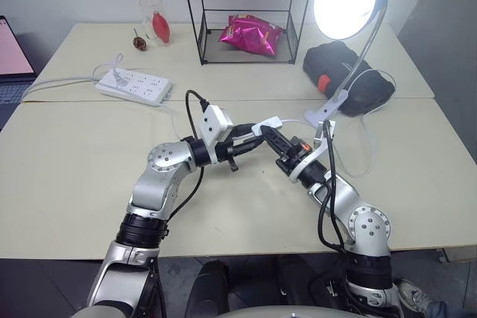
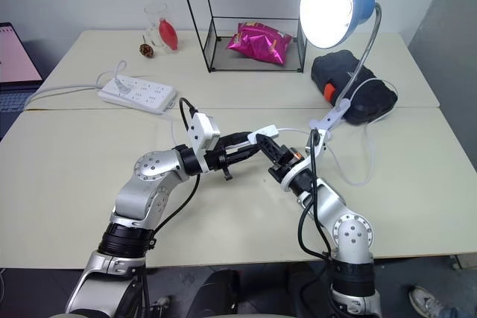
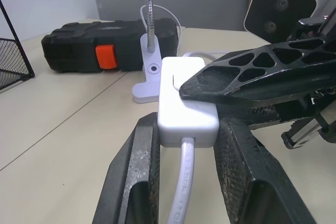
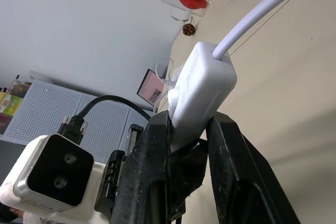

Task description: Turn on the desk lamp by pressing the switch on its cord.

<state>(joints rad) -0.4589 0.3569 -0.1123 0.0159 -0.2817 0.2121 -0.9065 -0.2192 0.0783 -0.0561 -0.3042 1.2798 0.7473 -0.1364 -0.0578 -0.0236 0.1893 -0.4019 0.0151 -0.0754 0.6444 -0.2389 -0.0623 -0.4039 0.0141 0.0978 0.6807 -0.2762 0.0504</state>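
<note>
Held above the middle of the beige table: the switch, a small white oblong on the cord, caught between both grippers; left gripper closed on the sides of the switch, fingers flanking its white body, cord leaving between them; right gripper closed on the same switch from the opposite side, one black fingertip pressed down on its upper face. Just beyond, near the seam between the two tabletops: the desk lamp, blue dome shade with bulb lit bright, silver gooseneck bending down to the white clip base resting on the table; cord looping from that base over the surface to the switch. Behind the clip base: a black case with an orange latch. Farther back: a wire frame box with a pink snack bag inside; to the robot's left, a white power strip, well apart from the switch.
</note>
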